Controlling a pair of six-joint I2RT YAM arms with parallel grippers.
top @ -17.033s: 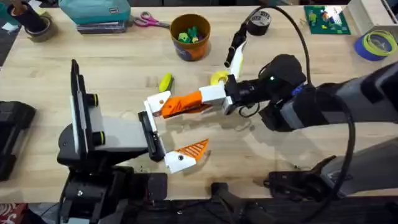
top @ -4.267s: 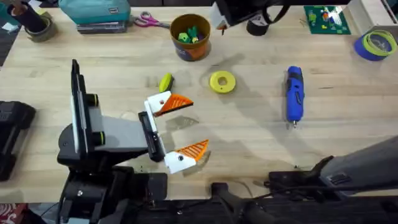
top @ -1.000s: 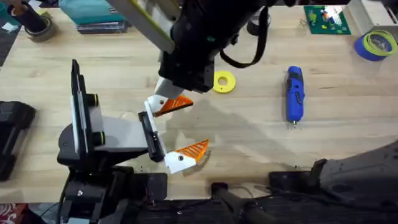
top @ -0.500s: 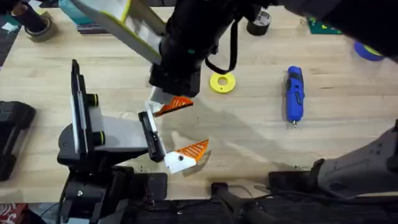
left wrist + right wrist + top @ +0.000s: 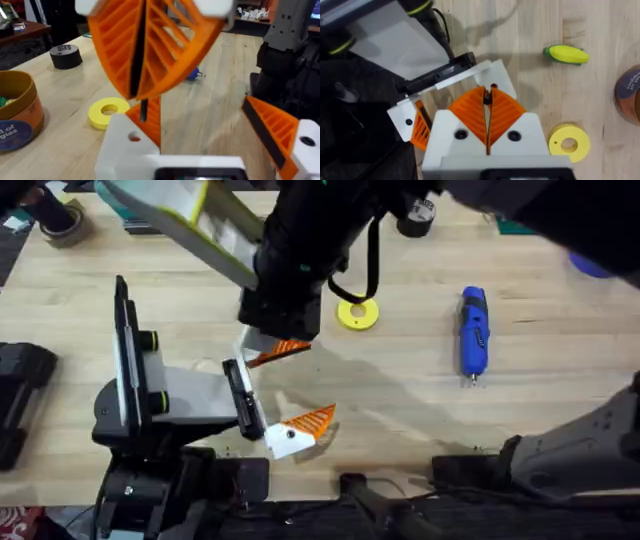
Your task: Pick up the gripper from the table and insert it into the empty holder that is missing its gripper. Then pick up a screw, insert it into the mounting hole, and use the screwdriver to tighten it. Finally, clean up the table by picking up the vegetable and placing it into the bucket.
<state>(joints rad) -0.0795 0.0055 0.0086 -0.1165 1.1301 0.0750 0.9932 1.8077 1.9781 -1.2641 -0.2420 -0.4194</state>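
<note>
The right gripper (image 5: pixel 487 97) is being held over the holder (image 5: pixel 125 150), its orange pads pressed shut on what appears to be a small dark screw (image 5: pixel 144 109). The orange gripper (image 5: pixel 152 122) is seated against that holder. The left gripper (image 5: pixel 300 385) is being held spread wide, nothing grasped. The screwdriver (image 5: pixel 473 330) is being shown at three o'clock from the yellow ring (image 5: pixel 357 313), and the vegetable (image 5: pixel 566 54) near the bucket (image 5: pixel 630 92).

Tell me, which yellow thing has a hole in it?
The ring. It is flat and round with a hole through its middle. The other yellow thing, the vegetable, is oblong with a green end and no hole.
</note>
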